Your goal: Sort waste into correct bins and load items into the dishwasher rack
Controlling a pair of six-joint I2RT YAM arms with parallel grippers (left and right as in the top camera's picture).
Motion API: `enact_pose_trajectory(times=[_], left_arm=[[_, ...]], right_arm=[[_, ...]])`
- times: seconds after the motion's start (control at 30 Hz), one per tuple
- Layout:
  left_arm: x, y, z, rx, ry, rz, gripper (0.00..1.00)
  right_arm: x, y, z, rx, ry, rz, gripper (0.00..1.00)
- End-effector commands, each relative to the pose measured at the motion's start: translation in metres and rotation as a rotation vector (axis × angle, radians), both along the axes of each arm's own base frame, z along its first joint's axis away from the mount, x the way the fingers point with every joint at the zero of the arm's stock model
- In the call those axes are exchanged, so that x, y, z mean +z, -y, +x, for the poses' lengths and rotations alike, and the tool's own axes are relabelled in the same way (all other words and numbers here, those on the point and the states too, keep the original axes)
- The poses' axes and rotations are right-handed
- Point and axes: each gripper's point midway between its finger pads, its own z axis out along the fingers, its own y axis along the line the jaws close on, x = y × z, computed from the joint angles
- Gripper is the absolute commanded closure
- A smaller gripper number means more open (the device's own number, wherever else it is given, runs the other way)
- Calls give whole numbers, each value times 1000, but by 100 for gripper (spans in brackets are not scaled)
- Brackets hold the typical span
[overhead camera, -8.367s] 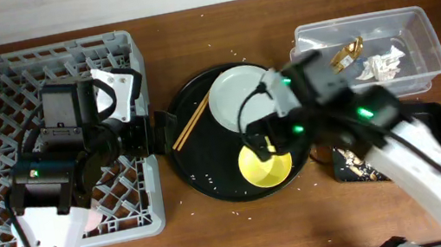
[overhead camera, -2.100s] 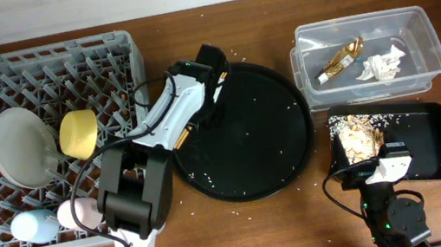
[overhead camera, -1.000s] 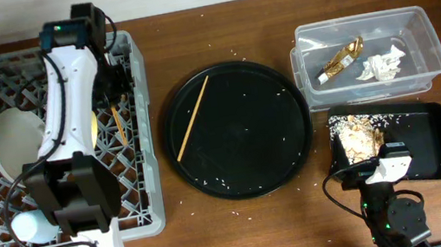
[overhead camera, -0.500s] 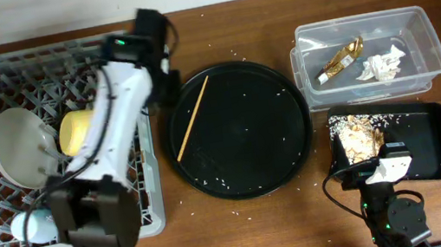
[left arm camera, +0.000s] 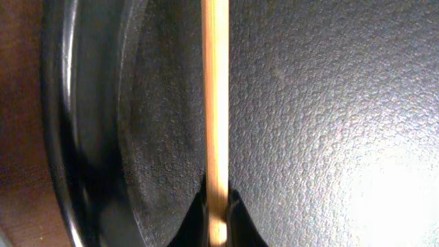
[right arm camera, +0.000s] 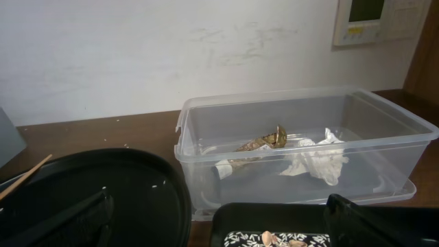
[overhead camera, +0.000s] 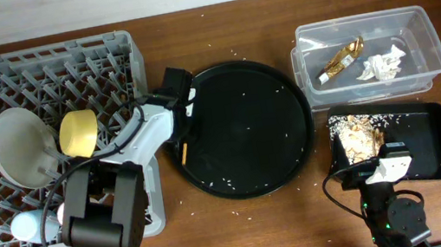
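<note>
Left gripper (left arm camera: pixel 218 218) clamps chopstick (left arm camera: pixel 215 96) in wrist view; overhead hides the grip.

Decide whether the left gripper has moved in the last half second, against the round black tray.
Yes. The left gripper moved from the upper-left rim of the round black tray down to its left side, onto the chopstick.

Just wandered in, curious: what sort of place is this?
Probably a lab or office room, not a real kitchen: a dishwasher rack and clear tub sit on a wooden table by a bare white wall with a panel.
</note>
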Motion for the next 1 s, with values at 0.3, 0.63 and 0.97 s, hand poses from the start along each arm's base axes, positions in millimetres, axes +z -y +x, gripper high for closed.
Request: enact_pose_trajectory(times=[0.3,0.63,0.97], left_arm=[[158,-114,2,268,99,131,100],[119,-103,-22,310,-9,71,54],[301,-65,-100,153,393,-119,1]], right_arm=[[-3,1,0,-5,-3,3,2],[-3,1,0,-5,-3,3,2],[-3,1,0,-5,-3,3,1]])
